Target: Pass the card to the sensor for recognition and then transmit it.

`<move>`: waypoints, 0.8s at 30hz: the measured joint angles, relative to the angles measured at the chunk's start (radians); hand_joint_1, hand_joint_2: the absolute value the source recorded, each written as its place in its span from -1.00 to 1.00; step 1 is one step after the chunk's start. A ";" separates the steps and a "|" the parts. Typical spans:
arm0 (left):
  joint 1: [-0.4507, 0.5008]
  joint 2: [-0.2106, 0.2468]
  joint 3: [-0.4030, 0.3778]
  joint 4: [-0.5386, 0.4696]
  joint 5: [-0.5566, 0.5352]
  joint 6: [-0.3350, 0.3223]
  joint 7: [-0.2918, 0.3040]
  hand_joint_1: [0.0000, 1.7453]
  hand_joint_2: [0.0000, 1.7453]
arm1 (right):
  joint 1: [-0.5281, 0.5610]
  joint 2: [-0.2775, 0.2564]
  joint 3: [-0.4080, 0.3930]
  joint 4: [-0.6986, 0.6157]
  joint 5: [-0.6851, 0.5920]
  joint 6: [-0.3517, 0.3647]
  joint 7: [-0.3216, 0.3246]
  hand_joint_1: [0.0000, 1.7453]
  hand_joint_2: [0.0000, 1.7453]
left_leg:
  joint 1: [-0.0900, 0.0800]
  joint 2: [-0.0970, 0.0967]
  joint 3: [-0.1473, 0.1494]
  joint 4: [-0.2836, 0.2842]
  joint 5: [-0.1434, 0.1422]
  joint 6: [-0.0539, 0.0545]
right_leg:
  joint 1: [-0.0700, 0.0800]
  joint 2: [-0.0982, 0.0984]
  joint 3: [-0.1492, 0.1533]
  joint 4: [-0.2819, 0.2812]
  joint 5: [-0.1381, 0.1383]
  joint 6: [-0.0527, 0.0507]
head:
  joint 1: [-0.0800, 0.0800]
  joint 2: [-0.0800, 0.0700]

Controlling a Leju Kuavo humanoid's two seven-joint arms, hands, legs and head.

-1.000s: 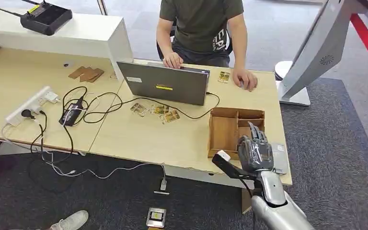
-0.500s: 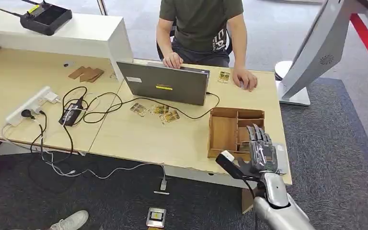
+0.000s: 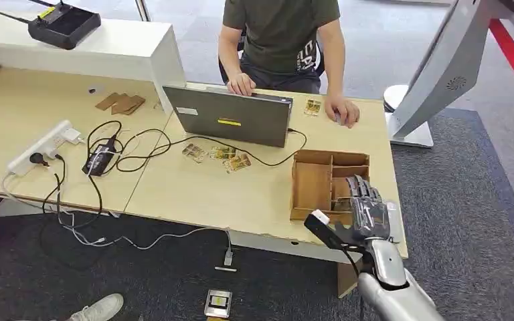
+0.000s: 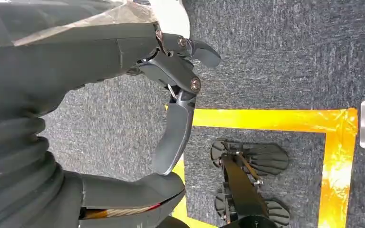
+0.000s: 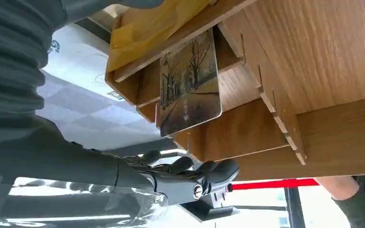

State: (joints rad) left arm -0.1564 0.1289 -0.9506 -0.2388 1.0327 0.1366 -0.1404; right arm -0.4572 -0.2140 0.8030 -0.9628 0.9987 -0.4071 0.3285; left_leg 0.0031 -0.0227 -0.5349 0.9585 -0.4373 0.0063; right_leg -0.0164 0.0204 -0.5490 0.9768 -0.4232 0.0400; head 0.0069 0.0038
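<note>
A card [image 5: 188, 84] printed with a tree-lined path is seen at upper centre of the right wrist view, standing in a compartment of the wooden organizer [image 5: 285, 85]. In the head view the card is hidden behind the right hand [image 3: 365, 208], lower right, fingers extended over the organizer [image 3: 314, 180] on the surface [image 3: 194, 194]; whether anything is gripped cannot be told. The left hand [image 4: 123, 61] is seen with loosely spread, empty fingers [image 4: 173, 128] above carpet.
</note>
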 joint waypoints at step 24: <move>0.000 0.000 -0.006 0.000 0.001 0.002 -0.006 -1.00 1.00 | -0.044 -0.010 0.031 0.005 0.000 0.007 0.024 -1.00 1.00 | 0.000 0.000 0.000 0.000 0.000 0.000 | 0.000 0.000 0.000 0.000 0.000 0.000 | 0.000 0.000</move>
State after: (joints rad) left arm -0.1566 0.1293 -0.9567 -0.2388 1.0334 0.1381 -0.1461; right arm -0.5017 -0.2239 0.8339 -0.9575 0.9991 -0.3998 0.3529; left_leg 0.0031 -0.0228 -0.5349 0.9585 -0.4373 0.0063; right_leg -0.0164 0.0204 -0.5491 0.9769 -0.4232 0.0400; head 0.0069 0.0038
